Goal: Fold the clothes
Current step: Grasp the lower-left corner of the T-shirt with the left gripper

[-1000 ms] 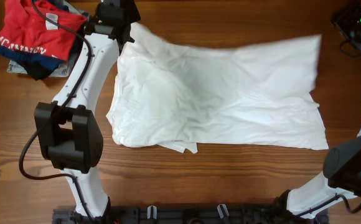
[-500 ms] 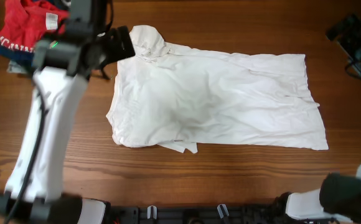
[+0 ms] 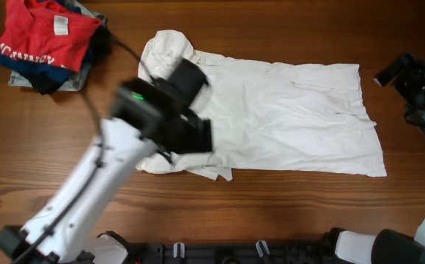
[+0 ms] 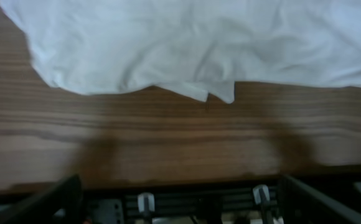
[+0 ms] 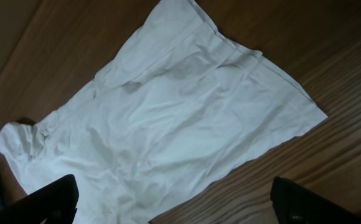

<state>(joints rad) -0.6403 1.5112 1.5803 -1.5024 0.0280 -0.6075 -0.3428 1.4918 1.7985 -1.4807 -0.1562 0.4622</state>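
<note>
The clothes, a wrinkled white collared shirt (image 3: 286, 110), lie spread flat across the middle of the table, collar (image 3: 168, 44) at the back left. My left gripper (image 3: 194, 136) hovers over the shirt's left part, open and empty. In its wrist view the left gripper (image 4: 183, 208) looks down on the shirt's near hem (image 4: 199, 43) and bare wood. My right gripper (image 3: 396, 73) hangs open just off the shirt's right edge. From above, the right gripper (image 5: 187, 208) takes in most of the shirt (image 5: 168, 124), and nothing is between its fingers.
A pile with a red T-shirt (image 3: 44, 40) on top of navy and grey garments sits at the back left corner. A black rail (image 3: 212, 253) with clips (image 4: 144, 202) runs along the table's front edge.
Both grippers opened and let go of the shirt's far edge, and it settled flat. The left arm swung from the back left toward the front over the shirt. The right gripper drifted frontward.
</note>
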